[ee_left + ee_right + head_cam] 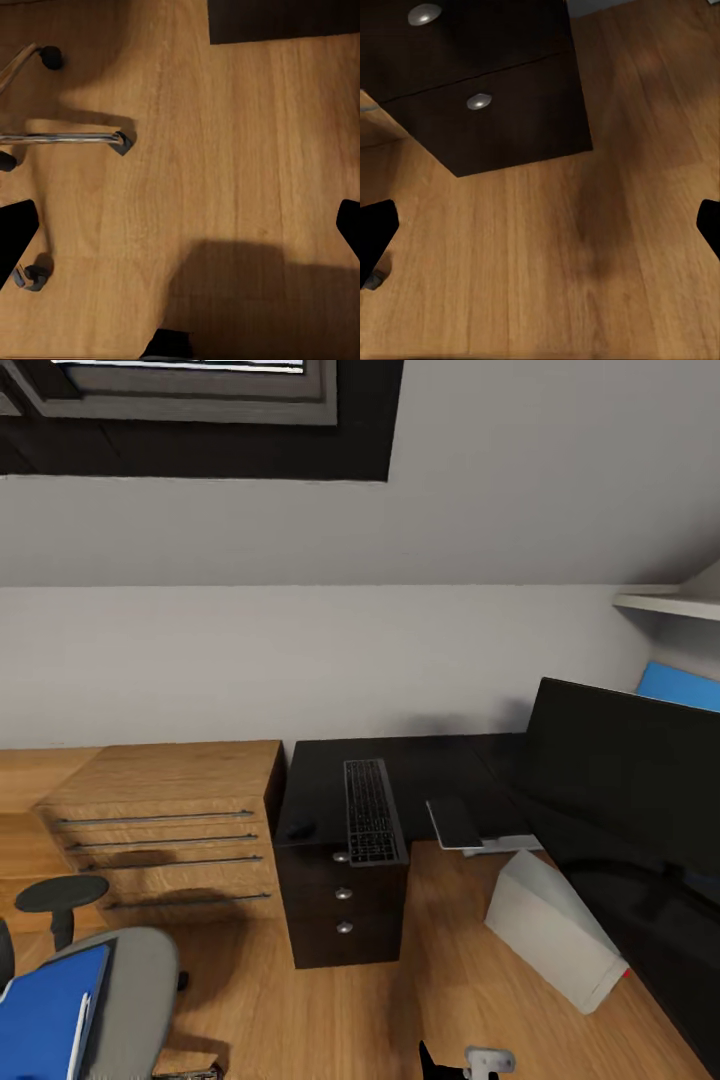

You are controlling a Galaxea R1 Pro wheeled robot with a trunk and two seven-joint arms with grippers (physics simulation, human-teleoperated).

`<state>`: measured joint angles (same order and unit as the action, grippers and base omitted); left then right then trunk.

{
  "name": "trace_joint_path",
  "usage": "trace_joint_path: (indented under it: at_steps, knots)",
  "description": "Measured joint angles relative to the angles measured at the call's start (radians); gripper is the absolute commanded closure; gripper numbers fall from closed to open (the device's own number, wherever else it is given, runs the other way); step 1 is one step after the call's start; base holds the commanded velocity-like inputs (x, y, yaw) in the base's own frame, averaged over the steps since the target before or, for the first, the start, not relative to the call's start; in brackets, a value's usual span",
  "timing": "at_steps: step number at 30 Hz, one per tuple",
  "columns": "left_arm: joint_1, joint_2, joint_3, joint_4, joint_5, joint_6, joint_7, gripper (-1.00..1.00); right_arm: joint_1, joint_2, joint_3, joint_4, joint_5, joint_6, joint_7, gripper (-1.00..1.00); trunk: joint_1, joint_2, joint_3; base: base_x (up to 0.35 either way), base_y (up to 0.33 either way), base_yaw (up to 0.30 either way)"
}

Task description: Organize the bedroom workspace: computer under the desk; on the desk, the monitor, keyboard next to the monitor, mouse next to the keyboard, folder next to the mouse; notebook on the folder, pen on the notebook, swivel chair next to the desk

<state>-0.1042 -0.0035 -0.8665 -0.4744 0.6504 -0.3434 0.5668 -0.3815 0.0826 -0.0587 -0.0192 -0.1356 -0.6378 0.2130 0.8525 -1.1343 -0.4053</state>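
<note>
We hang both pincers, left [180, 225] and right [540, 225], spread and empty over the floor, and risk nudging the chair [130, 980] so the blue folder [45, 1010] slides off its seat before we grasp it.

Keyboard [372, 812], mouse [300, 827] on desk [430, 760]; folder [45, 1015] on swivel chair [135, 980].

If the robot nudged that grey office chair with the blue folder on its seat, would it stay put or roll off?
It would probably roll: the swivel chair rests on small casters on a smooth wood floor. Its seat may also turn. The folder lies loose and flat on the seat, so a sharp shove might slide it.
</note>
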Motion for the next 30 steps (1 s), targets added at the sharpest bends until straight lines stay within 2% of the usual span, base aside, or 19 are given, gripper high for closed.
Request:
trace_joint_path:
  at_steps: [5, 10, 17, 23, 30]
  knots:
    - [0.0, 0.0, 0.003, 0.0, 0.0, -0.001, 0.0, -1.0, 0.0, 0.0, 0.0, 0.0, 0.001, -0.001, 0.0, -1.0, -0.019, 0.035, 0.014, -0.001, 0.0, 0.277]
    - [0.0, 0.0, 0.029, 0.0, 0.0, 0.0, -0.001, -1.0, 0.0, 0.0, 0.0, 0.001, 0.006, -0.001, 0.0, -1.0, -0.038, 0.07, 0.027, -0.041, 0.0, 0.277]
    - [0.0, 0.0, 0.037, 0.0, -0.001, 0.001, -0.002, -1.0, 0.0, 0.0, 0.001, 0.001, 0.009, 0.0, 0.0, -1.0, -0.065, 0.119, 0.048, -0.237, 0.0, 0.228]
    - [0.0, 0.0, 0.041, 0.0, 0.0, 0.001, -0.003, -1.0, 0.0, -0.001, 0.001, 0.001, 0.008, 0.0, 0.0, -1.0, -0.088, 0.161, 0.066, -0.142, 0.0, 0.064]
    - [0.0, 0.0, 0.045, 0.0, -0.001, 0.001, -0.005, -1.0, 0.0, -0.001, 0.001, 0.001, 0.008, 0.0, 0.0, -1.0, -0.088, 0.161, 0.066, -0.011, 0.0, 0.005]
